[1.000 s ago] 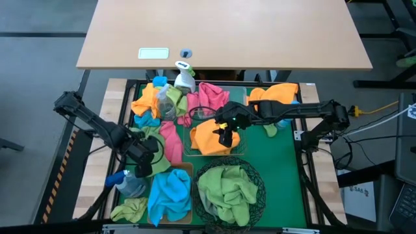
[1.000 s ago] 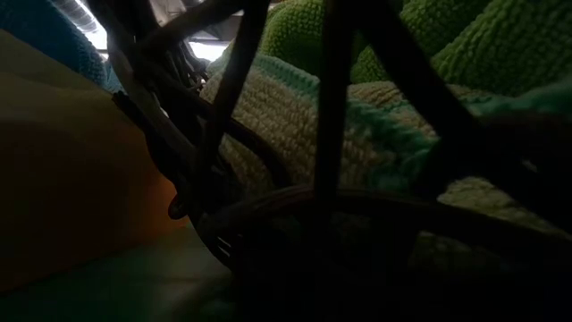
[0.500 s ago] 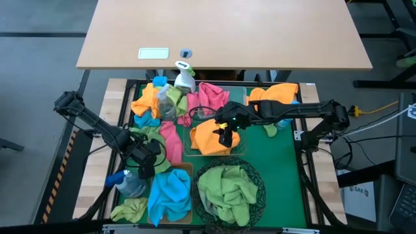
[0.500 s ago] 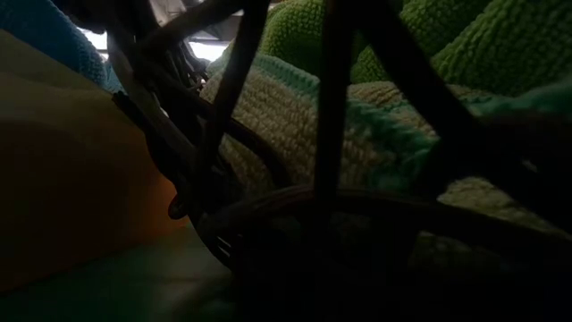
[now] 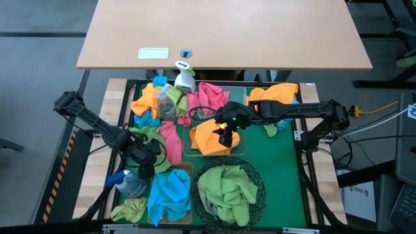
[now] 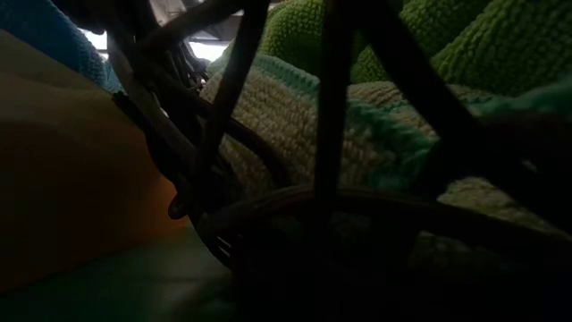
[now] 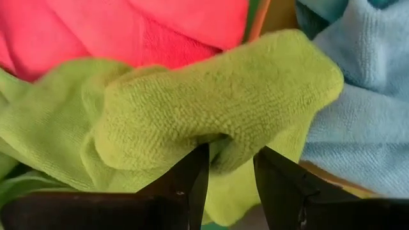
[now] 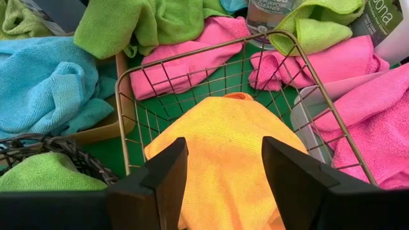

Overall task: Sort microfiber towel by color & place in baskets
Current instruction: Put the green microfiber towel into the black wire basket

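A green mat [image 5: 279,162] covers the worktop at the centre of the high view, framed by a pale wooden border; beyond it, across the top, stands a bare tan table [image 5: 224,32] on a grey floor. Towels in orange, pink, blue and green lie heaped at upper left. The right tool [image 5: 225,135] hangs with fingers apart over an orange towel [image 8: 223,153] lying in the wire basket [image 8: 319,108] at mid-frame. The left tool [image 7: 231,176], at lower left of the high view, has its fingers set close on a fold of a green towel [image 7: 211,108]. The tan bin [image 5: 190,170] holds a blue towel [image 5: 170,192]; the round black basket [image 5: 253,172] at bottom centre holds green towels [image 5: 226,187].
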You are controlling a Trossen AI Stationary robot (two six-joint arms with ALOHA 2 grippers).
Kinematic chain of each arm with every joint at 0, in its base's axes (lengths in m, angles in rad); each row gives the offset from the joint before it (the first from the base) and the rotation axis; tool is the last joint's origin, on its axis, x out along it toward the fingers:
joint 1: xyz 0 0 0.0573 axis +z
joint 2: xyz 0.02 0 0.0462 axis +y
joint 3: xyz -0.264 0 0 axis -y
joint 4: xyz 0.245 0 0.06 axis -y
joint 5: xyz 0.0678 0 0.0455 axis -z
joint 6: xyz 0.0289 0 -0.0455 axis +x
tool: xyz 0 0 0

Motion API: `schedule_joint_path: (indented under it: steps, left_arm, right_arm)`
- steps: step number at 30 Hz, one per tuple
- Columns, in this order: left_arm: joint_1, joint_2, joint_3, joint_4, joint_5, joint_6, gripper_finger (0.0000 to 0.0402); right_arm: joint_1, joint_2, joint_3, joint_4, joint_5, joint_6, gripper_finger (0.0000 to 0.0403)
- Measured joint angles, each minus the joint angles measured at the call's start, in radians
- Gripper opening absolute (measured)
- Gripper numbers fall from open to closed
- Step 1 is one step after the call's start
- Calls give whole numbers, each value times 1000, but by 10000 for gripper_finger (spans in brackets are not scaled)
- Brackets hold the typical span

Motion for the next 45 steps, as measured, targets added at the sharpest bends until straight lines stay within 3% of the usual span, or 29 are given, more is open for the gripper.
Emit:
schedule_joint_path:
  steps: [6, 12, 21, 26, 31, 37, 45]
  left_arm:
    - [0, 0, 0, 89, -96, 1, 118]
    - [0, 0, 0, 169, -99, 27, 114]
    - [0, 0, 0, 194, -156, 27, 8]
    - [0, 0, 29, 211, -167, 28, 3]
    - [0, 0, 104, 213, -267, 37, 2]
    - [6, 0, 196, 228, -411, 144, 1]
    - [47, -1, 238, 354, -494, 287, 1]
  right_arm:
    - [0, 0, 0, 0, 0, 0, 199]
    - [0, 0, 0, 0, 0, 0, 199]
    - [0, 0, 0, 0, -2, 0, 199]
    - [1, 0, 0, 55, -142, 0, 199]
    - [19, 0, 0, 203, -266, 0, 199]
    - [69, 0, 0, 383, -258, -1, 199]
    - [148, 0, 0, 486, -61, -31, 199]
